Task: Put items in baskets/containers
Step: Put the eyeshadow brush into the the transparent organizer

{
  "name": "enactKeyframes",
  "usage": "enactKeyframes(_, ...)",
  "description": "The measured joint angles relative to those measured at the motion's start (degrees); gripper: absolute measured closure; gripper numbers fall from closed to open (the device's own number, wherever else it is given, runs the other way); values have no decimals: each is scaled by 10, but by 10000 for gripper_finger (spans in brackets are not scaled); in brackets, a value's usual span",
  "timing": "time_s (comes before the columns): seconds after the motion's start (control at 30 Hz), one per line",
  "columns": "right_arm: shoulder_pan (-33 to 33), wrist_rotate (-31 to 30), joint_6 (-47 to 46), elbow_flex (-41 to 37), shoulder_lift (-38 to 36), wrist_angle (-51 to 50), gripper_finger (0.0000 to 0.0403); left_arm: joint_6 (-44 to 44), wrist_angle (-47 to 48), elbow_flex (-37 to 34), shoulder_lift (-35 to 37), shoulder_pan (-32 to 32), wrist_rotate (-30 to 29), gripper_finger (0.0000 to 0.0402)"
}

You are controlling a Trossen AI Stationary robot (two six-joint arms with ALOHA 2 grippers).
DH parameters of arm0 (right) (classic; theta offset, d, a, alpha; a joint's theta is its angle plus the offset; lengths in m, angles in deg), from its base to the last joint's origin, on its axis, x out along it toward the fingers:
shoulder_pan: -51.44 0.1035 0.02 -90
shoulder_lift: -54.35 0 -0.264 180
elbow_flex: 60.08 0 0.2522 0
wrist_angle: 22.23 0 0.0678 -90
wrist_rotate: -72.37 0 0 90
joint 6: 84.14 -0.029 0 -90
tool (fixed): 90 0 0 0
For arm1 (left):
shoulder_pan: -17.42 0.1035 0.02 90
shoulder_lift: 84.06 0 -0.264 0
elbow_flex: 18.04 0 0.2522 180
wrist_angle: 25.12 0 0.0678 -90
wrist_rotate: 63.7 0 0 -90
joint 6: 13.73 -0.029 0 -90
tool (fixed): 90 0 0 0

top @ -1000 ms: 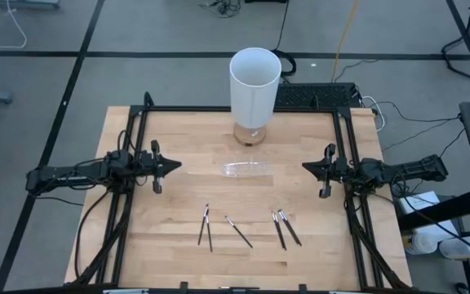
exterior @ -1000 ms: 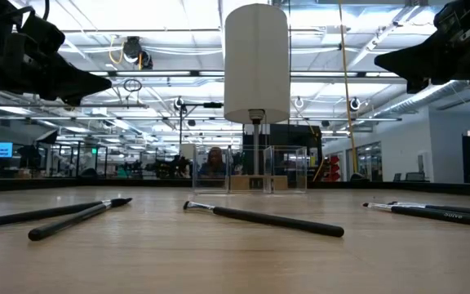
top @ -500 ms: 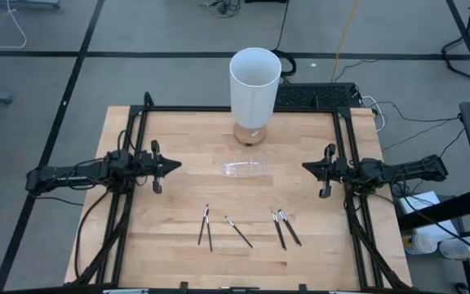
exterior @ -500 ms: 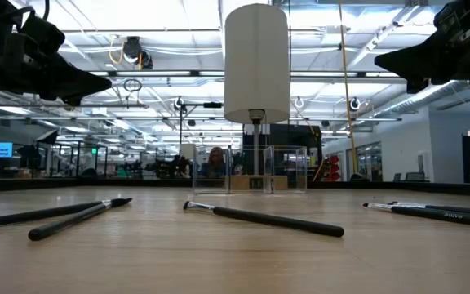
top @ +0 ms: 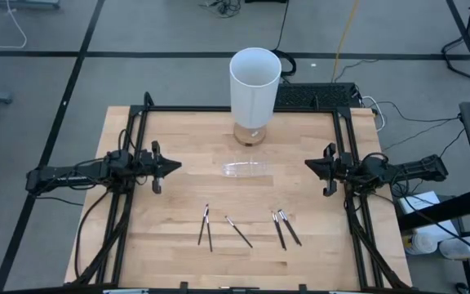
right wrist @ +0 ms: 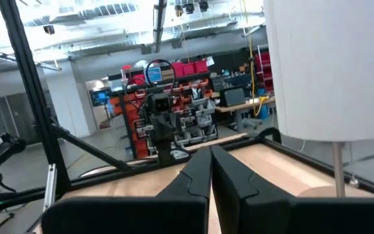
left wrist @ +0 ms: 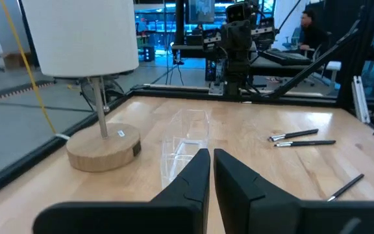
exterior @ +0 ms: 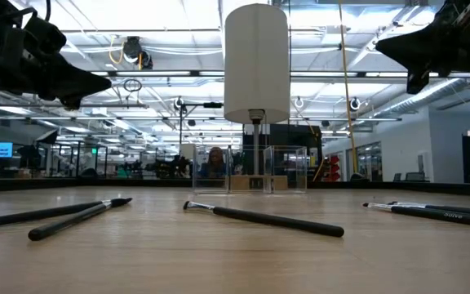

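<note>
Open tabletop (top: 178, 196) lies between the left gripper (top: 173, 166) and right gripper (top: 310, 166), both raised with fingers together. The clear container (top: 244, 168) and the tall white cylinder (top: 254, 86) stand mid-table; five sticks (top: 238, 232) lie scattered nearer the front.

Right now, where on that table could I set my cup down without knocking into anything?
The bare wood between the lamp and the left hand is free, and so is the far right corner. The near middle is crowded: thin brushes lie scattered there, with the clear plastic box just beyond them.
</note>
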Motion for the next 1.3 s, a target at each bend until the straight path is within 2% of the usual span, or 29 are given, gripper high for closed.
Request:
enactKeyframes(0.1, -1, -5, 6, 0, 1, 17, 403, 7, -1, 0, 0, 0, -1, 371)
enactKeyframes(0.2, -7, -21, 75, 0, 2, 56, 403, -8, -12, 0, 0, 0, -2, 371)
enactKeyframes(0.33, -13, -17, 149, 0, 15, 53, 403, -24, -12, 0, 0, 0, -3, 371)
enactKeyframes(0.53, -13, -15, 153, 0, 44, 54, 403, -109, -37, 0, 0, 0, -47, 371)
enactKeyframes(0.73, -13, -14, 169, 5, 88, 83, 403, -99, -71, 0, 0, 0, -59, 371)
enactKeyframes(0.97, -6, 12, 192, 57, 172, 69, 403, -68, -38, 0, 0, -1, -54, 371)
enactKeyframes(1.1, 22, -70, 199, 120, 261, 44, 403, -79, -11, 0, -10, -11, -16, 371)
enactKeyframes(1.3, 75, -189, 234, 252, 420, -28, 403, -112, -82, 0, -34, -17, -33, 371)
